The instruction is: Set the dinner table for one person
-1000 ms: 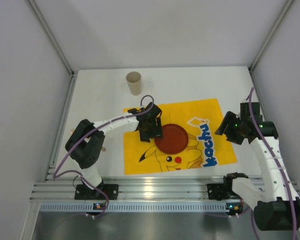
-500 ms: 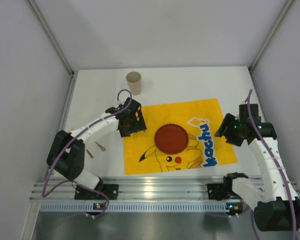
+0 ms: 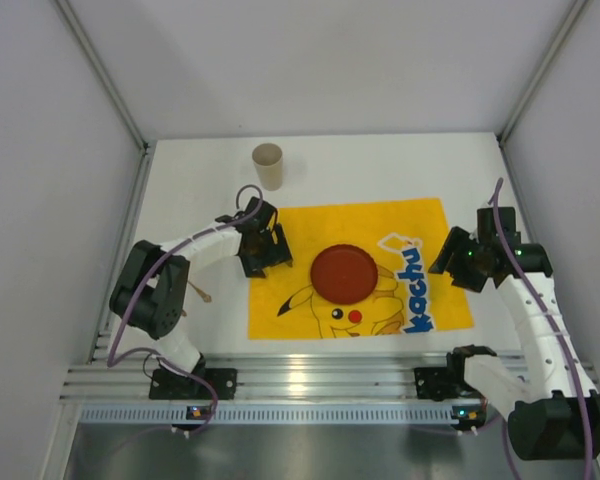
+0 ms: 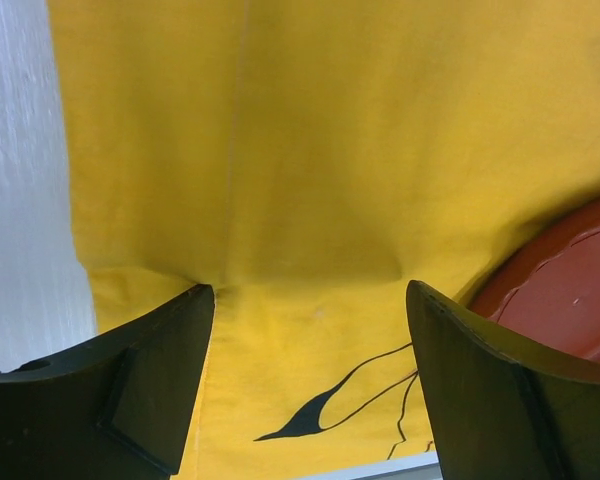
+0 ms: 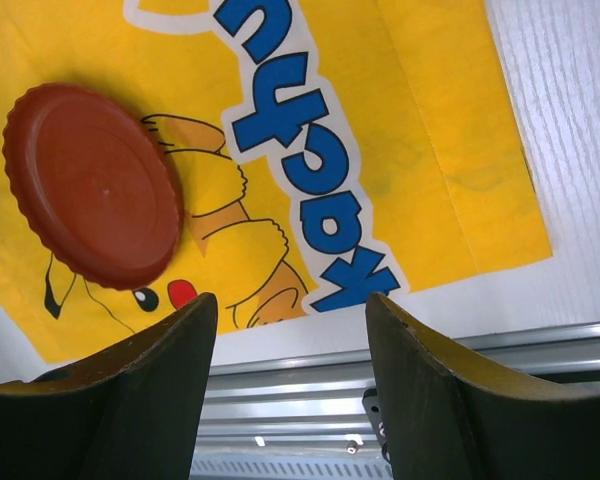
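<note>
Found left end effector point(image 4: 310, 300) spread wide, gripping nothing, fingers point(image 4: 130, 400) low over the far left part of yellow cloth point(image 4: 330, 150). Noted a pucker in the fabric between the fingers; could not establish contact with it. Found right end effector point(image 5: 290, 310) partly open and empty, raised above the near right part of the cloth, over the blue lettering. Located red-brown plate point(image 3: 342, 275), round with a scalloped rim, lying flat near the middle of the cloth, on the printed cartoon figure, between the two end effectors and apart from both. Saw its rim just beside the finger at the right of the left wrist view. Located the surface point(image 3: 380, 165), white and matte, beneath cloth and plate, with bare stretches showing on the far side and to left and right of the cloth. Noted silver rail point(image 3: 310, 380) along its near edge, by the arm bases. Recorded paper cup point(image 3: 268, 165) upright on the surface beyond the far left corner of the cloth, near it but not touching. Recorded small brown stick-like item point(image 3: 200, 292) on the surface left of the cloth; too small to identify.
</note>
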`<state>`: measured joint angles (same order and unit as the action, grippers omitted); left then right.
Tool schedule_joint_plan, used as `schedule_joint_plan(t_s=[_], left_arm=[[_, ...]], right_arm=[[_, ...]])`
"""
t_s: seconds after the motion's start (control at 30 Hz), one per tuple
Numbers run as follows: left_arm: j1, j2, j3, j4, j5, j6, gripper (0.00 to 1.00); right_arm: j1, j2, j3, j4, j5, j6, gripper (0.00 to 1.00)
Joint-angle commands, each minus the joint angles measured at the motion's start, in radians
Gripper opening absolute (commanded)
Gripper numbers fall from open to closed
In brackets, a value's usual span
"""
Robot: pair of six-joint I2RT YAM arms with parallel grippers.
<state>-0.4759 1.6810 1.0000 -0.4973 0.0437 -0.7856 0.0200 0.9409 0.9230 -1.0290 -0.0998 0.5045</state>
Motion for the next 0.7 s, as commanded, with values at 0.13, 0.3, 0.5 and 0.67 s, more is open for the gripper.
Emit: schedule_joint_plan(t_s=[0.13, 0.3, 0.5, 0.67], left_arm=[[0.097, 0.08, 0.044, 0.063, -0.002, 0.054, 0.82], [0.094, 0.05, 0.031, 0.04, 0.008, 0.052, 0.81], [0.095, -0.136, 0.066, -0.11, -0.062, 0.046, 0.83], [0.117, -0.292, 0.16, -0.322, -0.238, 0.026, 0.86]], right_arm=[[0.02, 0.004, 0.025, 0.012, 0.034, -0.024, 0.62], [0.021, 0.007, 0.02, 0.021, 0.037, -0.026, 0.62], [0.02, 0.015, 0.02, 0.032, 0.029, -0.021, 0.63], [0.02, 0.024, 0.005, 0.044, -0.004, -0.012, 0.62]])
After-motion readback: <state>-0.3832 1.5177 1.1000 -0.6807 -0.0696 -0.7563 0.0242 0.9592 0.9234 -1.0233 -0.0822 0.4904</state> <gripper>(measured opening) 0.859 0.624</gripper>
